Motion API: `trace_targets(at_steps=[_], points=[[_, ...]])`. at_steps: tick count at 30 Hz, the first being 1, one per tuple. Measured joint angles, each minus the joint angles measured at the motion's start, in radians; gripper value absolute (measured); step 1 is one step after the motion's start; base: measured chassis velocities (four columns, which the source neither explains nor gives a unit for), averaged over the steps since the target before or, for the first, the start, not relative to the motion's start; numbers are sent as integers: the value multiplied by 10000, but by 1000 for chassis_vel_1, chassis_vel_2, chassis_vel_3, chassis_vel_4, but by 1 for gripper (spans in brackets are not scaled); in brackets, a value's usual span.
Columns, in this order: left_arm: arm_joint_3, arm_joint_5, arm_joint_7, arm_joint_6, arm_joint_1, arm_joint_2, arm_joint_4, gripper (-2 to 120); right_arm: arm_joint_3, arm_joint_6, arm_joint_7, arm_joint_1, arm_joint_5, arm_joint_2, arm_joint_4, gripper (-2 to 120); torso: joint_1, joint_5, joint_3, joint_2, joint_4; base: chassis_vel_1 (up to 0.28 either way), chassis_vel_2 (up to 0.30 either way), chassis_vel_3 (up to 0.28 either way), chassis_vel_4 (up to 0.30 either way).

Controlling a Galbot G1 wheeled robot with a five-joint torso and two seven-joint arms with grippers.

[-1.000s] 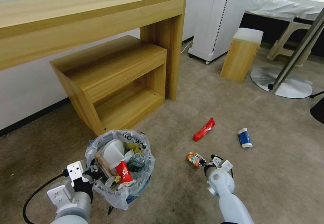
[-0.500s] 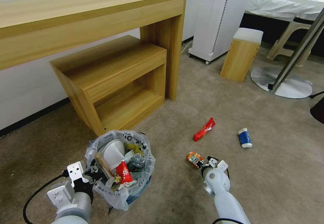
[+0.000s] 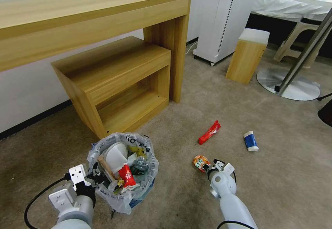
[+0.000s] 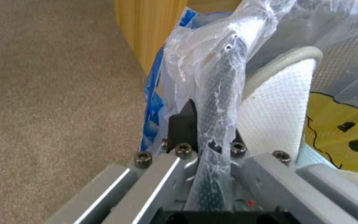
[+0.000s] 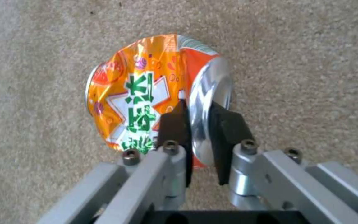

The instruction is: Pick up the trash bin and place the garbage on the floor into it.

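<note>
Your right gripper (image 5: 197,130) was low over the carpet (image 3: 283,173), its fingers pinching the silver end of the crushed orange can (image 5: 146,93); in the head view that can (image 3: 200,162) sat near the red wrapper (image 3: 209,132) and the paper cup (image 3: 250,141). Your left gripper (image 4: 210,130) was clamped on the bagged rim of the trash bin (image 3: 122,168), which held a slipper (image 3: 116,154), a stick (image 3: 105,168) and a bottle (image 3: 140,165), in front of the wooden shelf (image 3: 117,84).
</note>
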Motion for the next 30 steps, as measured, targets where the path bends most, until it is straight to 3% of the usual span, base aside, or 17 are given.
trace_targets(at_steps=[3,7,8,10,12,15,16,17,19,21,23,30], points=[[-29,-15,0,-3,-3,23,15,0,-192,164,-48,-301,-67,-184,637,7,0,2,0,0,1,0,0,0,0],[-58,-33,1,-13,-53,40,145,0,-761,616,-522,-1203,-205,-893,3050,7,0,-3,0,0,-1,0,0,0,0],[-58,-33,1,-13,-53,40,145,0,-761,616,-522,-1203,-205,-893,3050,7,0,-3,0,0,-1,0,0,0,0],[41,39,6,-25,-80,-27,274,0,-1128,978,-1235,-1582,-333,-1300,4310,7,0,-2,-1,0,0,0,0,0,0],[58,54,6,-25,-84,-40,291,0,-1190,1053,-1403,-1634,-364,-1356,4488,7,0,-3,-1,0,0,0,0,0,0],[259,200,15,-27,-105,-181,372,0,-1733,2079,-3560,-1821,-723,-1710,5428,7,0,-1,-1,0,-1,0,0,0,0],[333,266,17,-27,-101,-226,377,0,-1949,2638,-4840,-1766,-1102,-1792,5483,7,0,-3,-1,0,-1,0,0,0,0],[333,266,17,-27,-101,-226,377,0,-1949,2638,-4840,-1766,-1102,-1792,5483,7,0,-3,-1,0,-1,0,0,0,0],[432,363,23,-27,-74,-292,376,0,-2332,3227,-6889,-1508,-1646,-1847,5351,7,0,-1,-1,0,0,0,0,0,0],[468,402,24,-27,-60,-322,367,0,-2526,3307,-7489,-1374,-1749,-1859,5277,7,0,-2,0,0,0,0,0,0,0],[551,489,34,-27,-20,-388,317,0,-3167,3402,-8856,-920,-2089,-1860,4999,7,0,-2,-1,0,1,0,0,0,0],[611,571,45,-28,81,-455,202,0,-4521,3378,-10063,-148,-3199,-1836,4241,7,0,-3,-1,0,2,0,0,0,0]])
